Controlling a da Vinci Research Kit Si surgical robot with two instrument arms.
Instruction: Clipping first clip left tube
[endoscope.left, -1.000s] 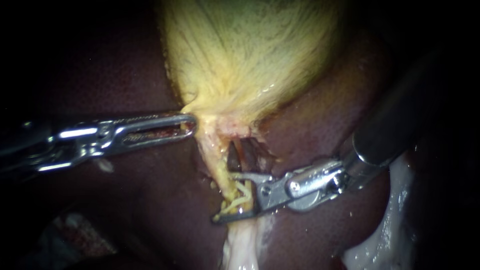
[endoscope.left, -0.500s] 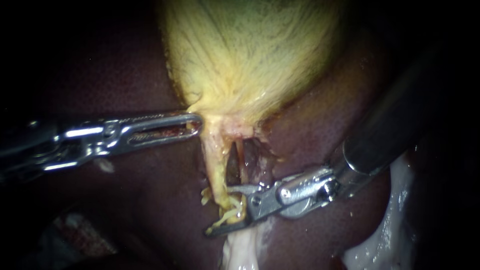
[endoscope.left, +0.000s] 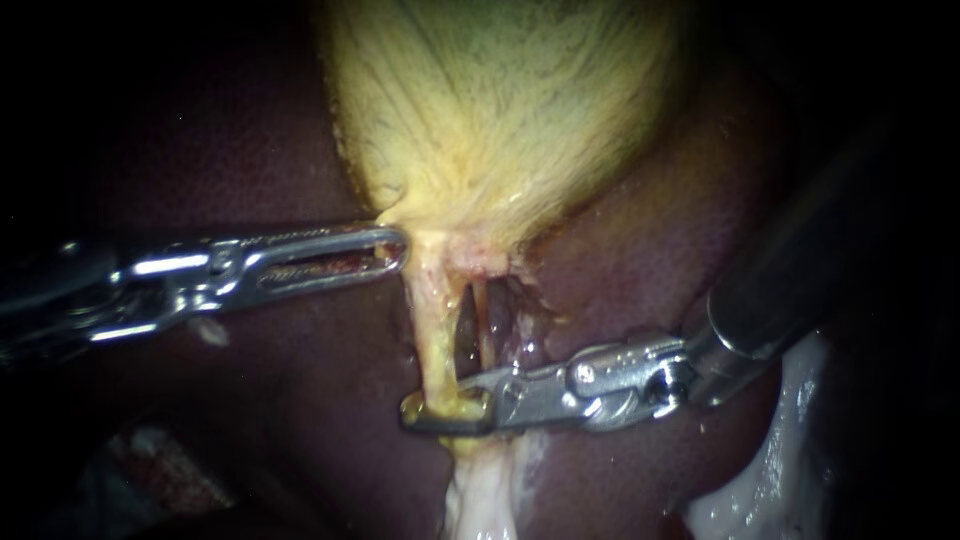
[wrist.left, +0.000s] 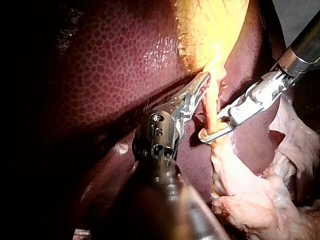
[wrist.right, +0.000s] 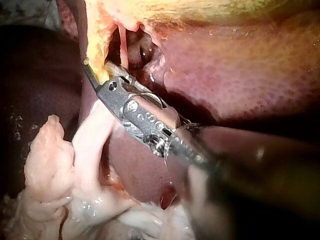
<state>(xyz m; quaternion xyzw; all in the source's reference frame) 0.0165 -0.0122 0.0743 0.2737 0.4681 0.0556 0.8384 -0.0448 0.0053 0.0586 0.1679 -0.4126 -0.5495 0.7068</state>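
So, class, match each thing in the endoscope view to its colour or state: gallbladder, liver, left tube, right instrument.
Things:
1. gallbladder
2. liver
3. left tube
4. right instrument

Colours or states:
A. dark red, lying around the other tissue
B. jaws shut across a tube
C. broad, pale yellow, uppermost
D. thin yellow strand, gripped from two sides low down

Pairs: 1-C, 2-A, 3-D, 4-B.
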